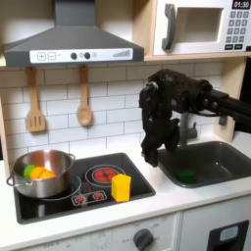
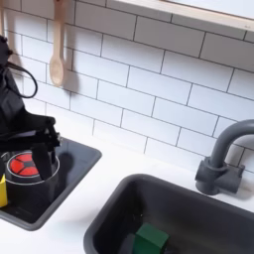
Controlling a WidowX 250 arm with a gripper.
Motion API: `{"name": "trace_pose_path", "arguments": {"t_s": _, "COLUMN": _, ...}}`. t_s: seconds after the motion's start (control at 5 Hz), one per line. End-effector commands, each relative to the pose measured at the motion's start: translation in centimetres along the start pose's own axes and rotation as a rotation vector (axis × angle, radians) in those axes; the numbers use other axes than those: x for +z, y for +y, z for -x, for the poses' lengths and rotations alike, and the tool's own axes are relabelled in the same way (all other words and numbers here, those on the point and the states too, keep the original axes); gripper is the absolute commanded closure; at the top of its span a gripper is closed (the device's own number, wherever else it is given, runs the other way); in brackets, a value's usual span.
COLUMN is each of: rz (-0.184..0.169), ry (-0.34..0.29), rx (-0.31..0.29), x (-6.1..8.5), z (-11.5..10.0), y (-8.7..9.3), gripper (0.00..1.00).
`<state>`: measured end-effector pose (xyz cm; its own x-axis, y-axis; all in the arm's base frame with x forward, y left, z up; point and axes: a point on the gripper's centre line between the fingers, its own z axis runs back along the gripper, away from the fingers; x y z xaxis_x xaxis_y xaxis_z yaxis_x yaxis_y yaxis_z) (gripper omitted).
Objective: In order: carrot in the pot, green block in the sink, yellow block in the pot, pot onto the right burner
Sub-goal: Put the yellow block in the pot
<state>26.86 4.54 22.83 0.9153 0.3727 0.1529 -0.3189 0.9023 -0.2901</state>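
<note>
The steel pot [image 1: 44, 176] stands on the left burner in the first exterior view, with the orange carrot [image 1: 39, 173] lying inside it. The yellow block [image 1: 121, 186] stands on the stove's front right part; its edge [image 2: 3, 190] also shows in the second exterior view. The green block [image 1: 185, 177] [image 2: 149, 239] rests on the floor of the dark sink [image 1: 221, 155] [image 2: 203, 203]. My gripper [image 1: 150, 157] [image 2: 32, 149] hangs open and empty above the counter, between the yellow block and the sink.
A dark arched faucet [image 2: 223, 157] rises behind the sink. Two wooden utensils [image 1: 83, 98] hang on the tiled wall under the range hood [image 1: 69, 44]. A microwave [image 1: 201, 25] sits high at the first exterior view's right. The white counter edge [image 1: 98, 221] runs along the front.
</note>
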Motion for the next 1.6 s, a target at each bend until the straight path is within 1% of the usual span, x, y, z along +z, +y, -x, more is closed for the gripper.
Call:
{"name": "trace_pose_path", "arguments": {"t_s": 0.0, "rz": -0.001, "ry": -0.028, "rx": -0.061, "x": 1.0, "z": 0.4, "y": -0.2, "gripper": 0.00}}
{"name": "trace_pose_path", "arguments": {"t_s": 0.2, "rz": -0.001, "ry": -0.031, "rx": -0.068, "x": 1.1, "z": 0.4, "y": -0.2, "gripper": 0.00}}
{"name": "trace_pose_path", "arguments": {"t_s": 0.4, "rz": -0.033, "ry": -0.014, "rx": 0.043, "x": 0.7, "z": 0.2, "y": 1.1, "gripper": 0.00}}
{"name": "trace_pose_path", "arguments": {"t_s": 0.6, "rz": -0.093, "ry": 0.019, "rx": 0.110, "x": 0.0, "z": -0.1, "y": 1.9, "gripper": 0.00}}
{"name": "trace_pose_path", "arguments": {"t_s": 0.8, "rz": -0.138, "ry": 0.035, "rx": 0.127, "x": -0.7, "z": -0.2, "y": 2.3, "gripper": 0.00}}
{"name": "trace_pose_path", "arguments": {"t_s": 1.0, "rz": -0.203, "ry": 0.067, "rx": 0.189, "x": -1.3, "z": -0.4, "y": 3.1, "gripper": 0.00}}
{"name": "trace_pose_path", "arguments": {"t_s": 1.2, "rz": -0.219, "ry": 0.076, "rx": 0.177, "x": -2.4, "z": -0.8, "y": 3.1, "gripper": 0.00}}
{"name": "trace_pose_path", "arguments": {"t_s": 1.4, "rz": -0.248, "ry": 0.078, "rx": 0.198, "x": -2.8, "z": -0.8, "y": 3.5, "gripper": 0.00}}
